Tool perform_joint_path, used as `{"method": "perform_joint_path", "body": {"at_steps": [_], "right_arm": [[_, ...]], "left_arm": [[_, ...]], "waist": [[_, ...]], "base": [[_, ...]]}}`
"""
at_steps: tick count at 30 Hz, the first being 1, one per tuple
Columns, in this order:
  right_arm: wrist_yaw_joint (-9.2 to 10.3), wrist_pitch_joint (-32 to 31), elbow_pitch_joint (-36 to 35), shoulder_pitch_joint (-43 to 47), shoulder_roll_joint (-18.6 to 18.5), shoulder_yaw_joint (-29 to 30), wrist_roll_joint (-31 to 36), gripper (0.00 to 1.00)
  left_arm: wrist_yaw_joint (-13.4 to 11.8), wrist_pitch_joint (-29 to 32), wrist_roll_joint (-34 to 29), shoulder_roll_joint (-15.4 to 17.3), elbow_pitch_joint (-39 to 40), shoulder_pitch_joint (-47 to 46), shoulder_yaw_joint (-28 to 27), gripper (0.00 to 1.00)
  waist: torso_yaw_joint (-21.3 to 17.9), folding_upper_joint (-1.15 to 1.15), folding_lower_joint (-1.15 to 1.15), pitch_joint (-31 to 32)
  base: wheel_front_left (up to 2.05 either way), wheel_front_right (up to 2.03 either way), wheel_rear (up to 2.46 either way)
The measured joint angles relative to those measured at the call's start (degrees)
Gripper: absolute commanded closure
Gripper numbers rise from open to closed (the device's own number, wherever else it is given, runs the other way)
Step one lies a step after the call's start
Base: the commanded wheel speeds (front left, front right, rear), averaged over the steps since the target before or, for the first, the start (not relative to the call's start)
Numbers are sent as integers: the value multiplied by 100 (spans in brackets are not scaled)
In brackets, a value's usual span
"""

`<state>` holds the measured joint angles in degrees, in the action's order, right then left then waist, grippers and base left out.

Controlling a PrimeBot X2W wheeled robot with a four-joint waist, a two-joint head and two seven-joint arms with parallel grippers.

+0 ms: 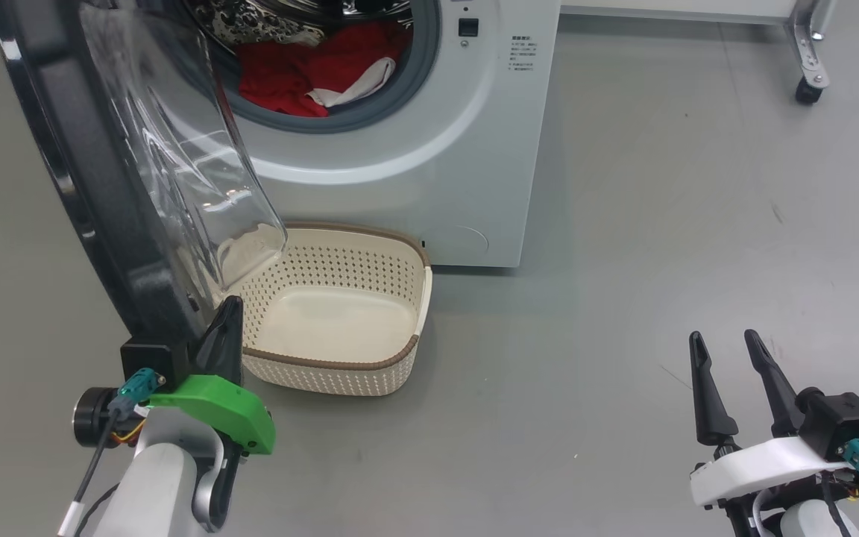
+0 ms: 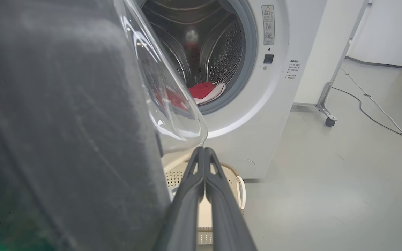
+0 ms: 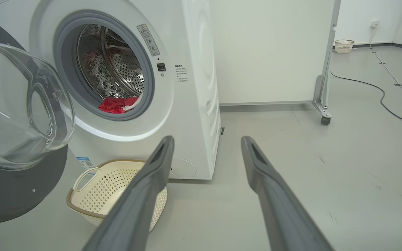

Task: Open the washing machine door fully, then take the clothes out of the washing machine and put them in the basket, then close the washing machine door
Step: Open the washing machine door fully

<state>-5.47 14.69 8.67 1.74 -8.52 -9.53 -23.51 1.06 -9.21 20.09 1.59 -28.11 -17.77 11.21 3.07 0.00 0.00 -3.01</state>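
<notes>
Left jaws shut at the washing machine door (image 1: 94,186); right jaws wide, empty.
I read the left jaws pressed together, holding nothing, at lower left just beside the open door's bottom rim; contact I cannot tell. Right jaws stand spread at lower right above the floor (image 1: 586,298). The basket (image 1: 325,380) sits at centre, before the washing machine (image 1: 437,149); the clothes (image 1: 280,74) lie in its drum, top of frame.

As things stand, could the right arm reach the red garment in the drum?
Probably yes: the washing machine door stands swung aside, leaving the red garment exposed toward the open right gripper.
</notes>
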Motion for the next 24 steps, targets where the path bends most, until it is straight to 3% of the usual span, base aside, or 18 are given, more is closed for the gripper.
{"method": "perform_joint_path", "body": {"at_steps": [14, 24], "right_arm": [[-52, 1, -23, 1, -80, -241, 238, 0], [-62, 0, -92, -20, -245, -396, 359, 0]], "left_arm": [[-31, -170, 98, -2, -29, -14, -181, 100], [-264, -327, 364, 24, 59, -28, -697, 100]], "waist": [[568, 0, 0, -100], [813, 0, 0, -447]], "base": [[0, 0, 0], [0, 0, 0]]}}
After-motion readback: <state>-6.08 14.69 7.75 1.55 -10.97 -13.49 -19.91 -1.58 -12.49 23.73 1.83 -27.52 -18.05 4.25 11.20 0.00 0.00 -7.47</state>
